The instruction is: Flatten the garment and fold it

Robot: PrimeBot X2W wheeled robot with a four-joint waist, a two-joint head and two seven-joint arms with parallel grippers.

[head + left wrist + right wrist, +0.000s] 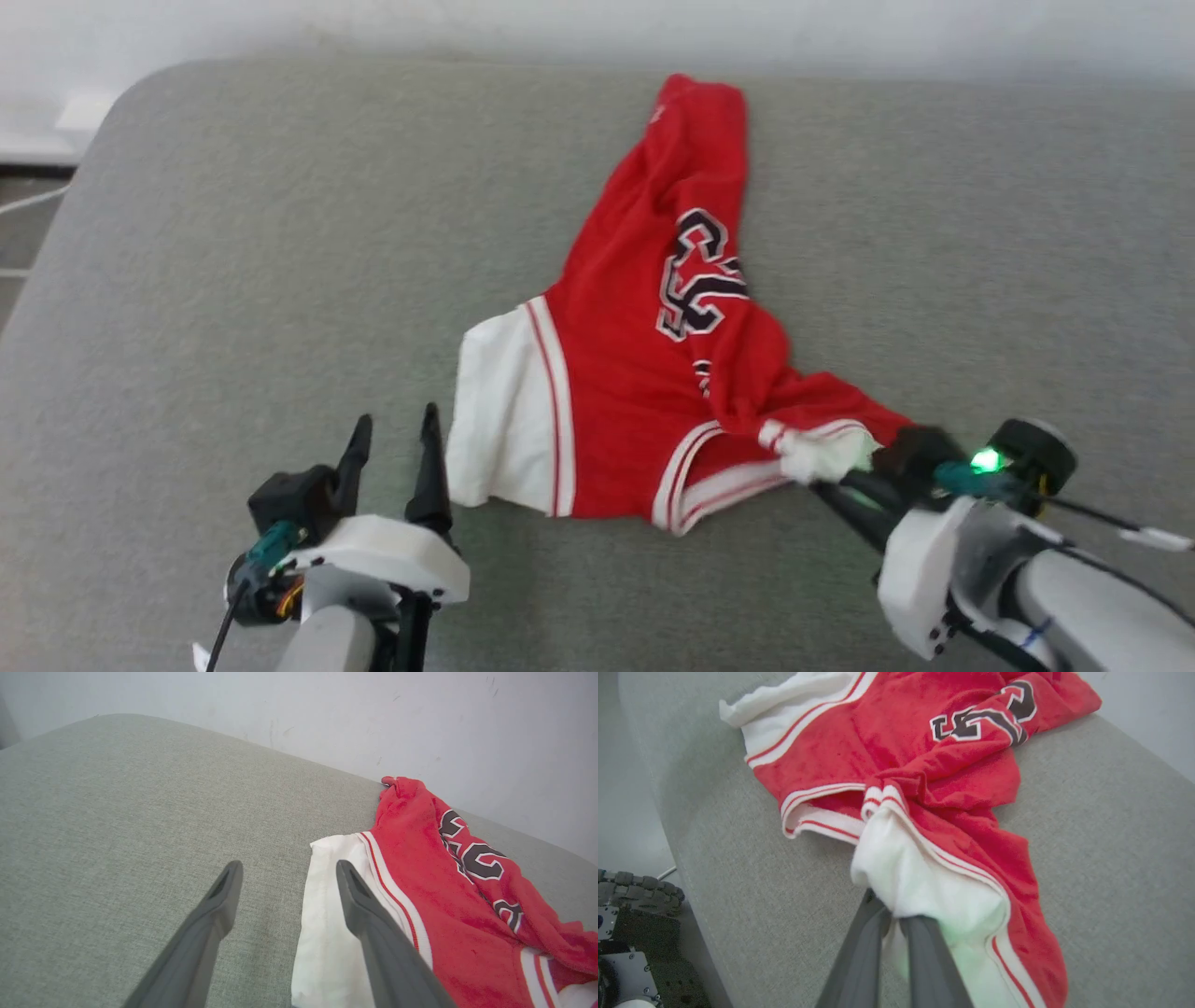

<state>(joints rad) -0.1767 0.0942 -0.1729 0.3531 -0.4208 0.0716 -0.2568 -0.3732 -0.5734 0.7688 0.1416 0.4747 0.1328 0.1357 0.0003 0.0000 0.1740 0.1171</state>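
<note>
We have the garment (644, 373) lying crumpled near the middle of the grey padded surface (233, 233), its narrow bunched end toward the wall (597, 28) and its collar (719, 485) toward us. Our right gripper (889, 912) has both fingers clamped together on the pinched sleeve (924, 882), a wad of white cloth. Our left gripper (396, 420) holds nothing, its fingers spread wide, just beside the free sleeve (504, 420). In the left wrist view one finger crosses that sleeve's edge, and we cannot tell whether it touches. We judge the step in hand to be the flattening, with the fold not yet begun. To do it well, we should lower the left gripper onto the outer edge of the free sleeve and pinch through both layers. Then we draw the two sleeves apart, low and evenly, so that the twist through the chest opens and the lettering (695, 280) lies flat. Pulling from one side alone would likely just drag the whole shirt across the surface, and lifting high would let the body sag and crease again. Counting, we see one garment, two white sleeves, one collar, one run of lettering, and two grippers with two fingers each.
</note>
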